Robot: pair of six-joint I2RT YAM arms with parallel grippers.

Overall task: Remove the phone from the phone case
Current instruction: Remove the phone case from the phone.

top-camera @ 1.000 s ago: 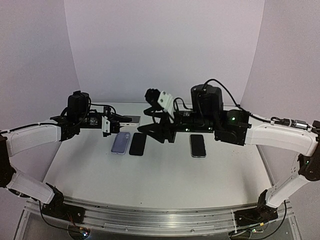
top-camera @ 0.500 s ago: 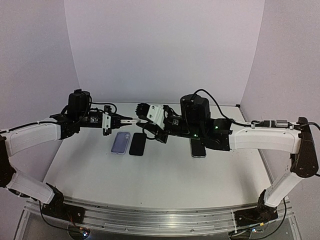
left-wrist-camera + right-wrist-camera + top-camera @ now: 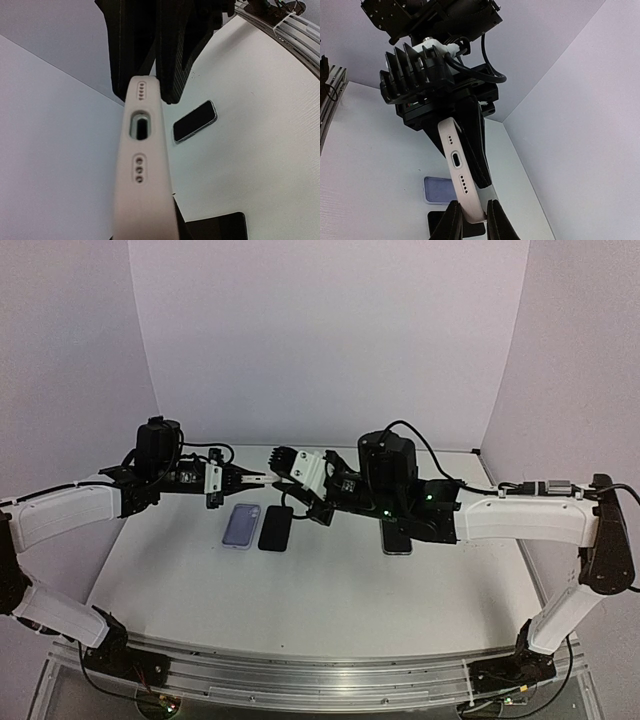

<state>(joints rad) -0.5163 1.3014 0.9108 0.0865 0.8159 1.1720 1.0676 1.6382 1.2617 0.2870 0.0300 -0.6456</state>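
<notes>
A cream phone case [image 3: 259, 481] hangs edge-on in the air between both arms, above the table's back. My left gripper [image 3: 238, 479] is shut on its left end. My right gripper [image 3: 474, 220] is closing on the other end, one black finger [image 3: 452, 223] on each face. The case's bottom edge, with its charging port [image 3: 142, 125] and speaker holes, shows in both wrist views. In the left wrist view the right gripper's dark fingers [image 3: 172, 55] straddle the far end. The phone is hidden; I cannot tell whether it sits inside.
On the white table [image 3: 300, 590] under the held case lie a lavender case [image 3: 241, 525] and a black phone [image 3: 275, 528] side by side. A silver-rimmed dark phone [image 3: 396, 537] lies further right, partly under my right arm. White walls close in the back.
My right arm swung left to the held case and its jaws began closing on the free end. The left gripper kept its hold and barely moved.
</notes>
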